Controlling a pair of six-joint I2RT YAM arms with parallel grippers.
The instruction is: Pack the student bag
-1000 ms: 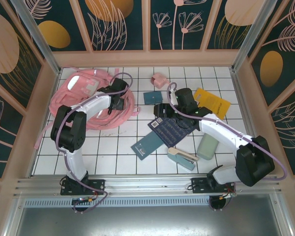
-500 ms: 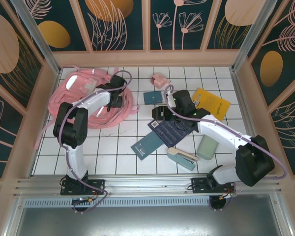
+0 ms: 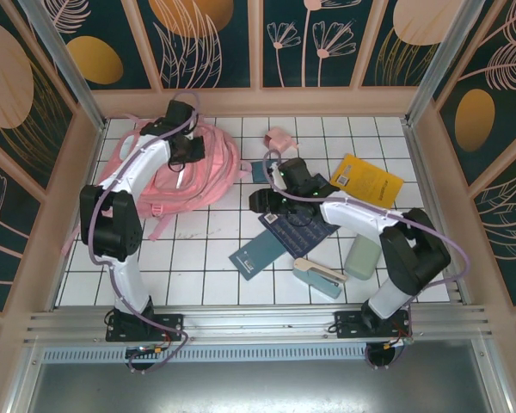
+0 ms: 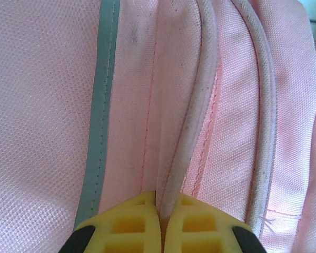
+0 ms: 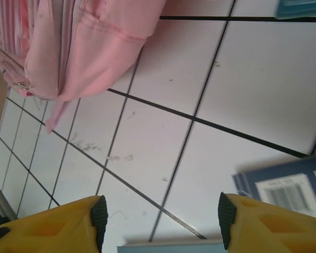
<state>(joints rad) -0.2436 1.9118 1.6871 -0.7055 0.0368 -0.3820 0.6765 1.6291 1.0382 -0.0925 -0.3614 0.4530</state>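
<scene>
The student bag [image 3: 176, 176], a large pink backpack with loose straps, lies bunched at the back left of the tiled table. My left gripper [image 3: 189, 160] holds its top. In the left wrist view the yellow fingers [image 4: 131, 224] are shut on a piped pink seam of the bag [image 4: 47, 105], beside a grey stripe. My right gripper [image 3: 254, 204] hovers over bare tile just right of the bag. Its fingers [image 5: 97, 219] are open with nothing between them, and a corner of the bag [image 5: 84, 47] shows at the upper left of the right wrist view.
Right of the bag lie a small pink pouch [image 3: 279, 138], a small teal card [image 3: 262, 169], a yellow booklet [image 3: 370, 179], a dark blue book [image 3: 301, 225], a teal notebook [image 3: 256, 252], a sage green case [image 3: 361, 256] and a stapler [image 3: 320, 275]. Walls surround the table.
My left gripper closed on the bag's seam and drew it toward the back wall, bunching the bag. My right gripper swung left toward the bag and narrowed somewhat.
</scene>
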